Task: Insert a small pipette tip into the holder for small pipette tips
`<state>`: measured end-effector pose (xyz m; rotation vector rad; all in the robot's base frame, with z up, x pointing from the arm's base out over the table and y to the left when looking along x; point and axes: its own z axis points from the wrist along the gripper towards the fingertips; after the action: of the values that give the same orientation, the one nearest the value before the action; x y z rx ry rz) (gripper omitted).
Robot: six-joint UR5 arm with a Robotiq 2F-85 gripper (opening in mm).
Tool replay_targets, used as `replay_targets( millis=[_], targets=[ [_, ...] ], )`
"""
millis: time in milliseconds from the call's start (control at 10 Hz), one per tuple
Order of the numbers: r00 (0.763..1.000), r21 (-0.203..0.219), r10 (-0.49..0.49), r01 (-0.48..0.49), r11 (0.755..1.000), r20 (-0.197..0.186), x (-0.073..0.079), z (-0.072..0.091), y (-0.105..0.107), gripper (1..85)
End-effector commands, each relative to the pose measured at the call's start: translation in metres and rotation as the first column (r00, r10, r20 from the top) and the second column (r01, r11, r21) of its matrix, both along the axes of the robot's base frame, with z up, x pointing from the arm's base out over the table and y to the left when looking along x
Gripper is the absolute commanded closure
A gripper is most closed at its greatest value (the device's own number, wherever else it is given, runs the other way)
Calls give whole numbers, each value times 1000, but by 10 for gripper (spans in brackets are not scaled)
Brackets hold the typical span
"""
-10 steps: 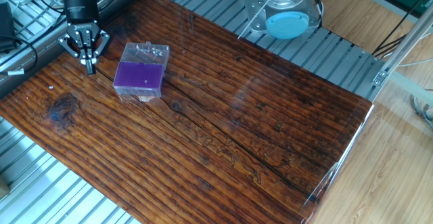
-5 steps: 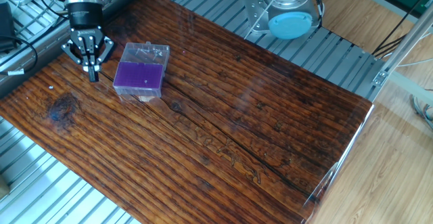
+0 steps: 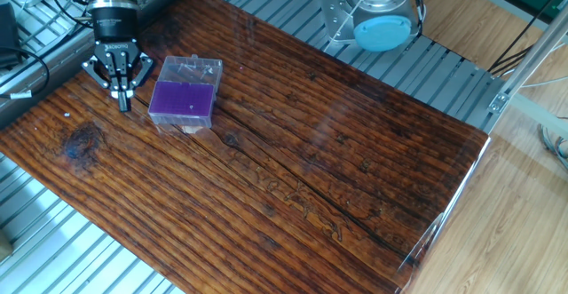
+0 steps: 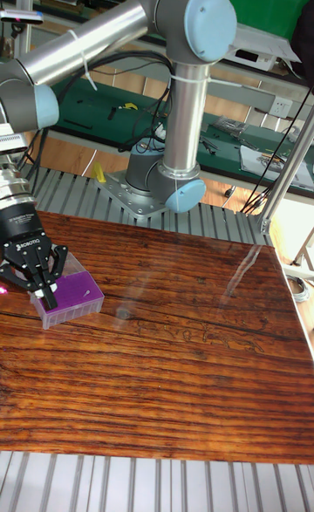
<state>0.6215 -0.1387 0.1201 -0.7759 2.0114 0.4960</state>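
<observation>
Gripper [image 3: 123, 104] beside purple-top tip box [image 3: 184, 99], near table's far left corner.

Box: clear plastic w/ purple grid top, sits flat on dark wood table [image 3: 293, 170], clear lid part at its back edge. Gripper points slantwise, more level than down, just left of box in fixed view; in tall view [image 4: 48, 300] its tip overlaps box's [image 4: 70, 295] front-left corner. Fingers drawn together to a narrow point; can't tell if a pipette tip is pinched between them, too small to see. Arm base [image 3: 377, 14] bolted at table's far edge.

holder for small pipette tips [image 3: 184, 99] on table [image 3: 293, 170], pincer [image 3: 122, 99] beside
</observation>
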Motion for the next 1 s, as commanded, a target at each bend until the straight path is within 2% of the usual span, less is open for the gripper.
replay_targets(
  millis=[0,100,300,400,500,600,700,900],
  targets=[
    [1000,9,12,-12,1000,24,4,15,6,777],
    [1000,-4,-13,13,1000,7,10,28,13,773],
    [996,4,-80,80,997,-35,18,52,36,777],
    [994,20,-94,95,995,-59,18,59,45,777],
    [992,67,-95,100,993,-79,15,67,56,770],
    [994,69,-88,93,993,-72,16,68,56,767],
    [993,30,-93,95,995,-75,16,61,49,767],
    [993,-85,-88,82,993,-77,12,42,34,797]
  ],
)
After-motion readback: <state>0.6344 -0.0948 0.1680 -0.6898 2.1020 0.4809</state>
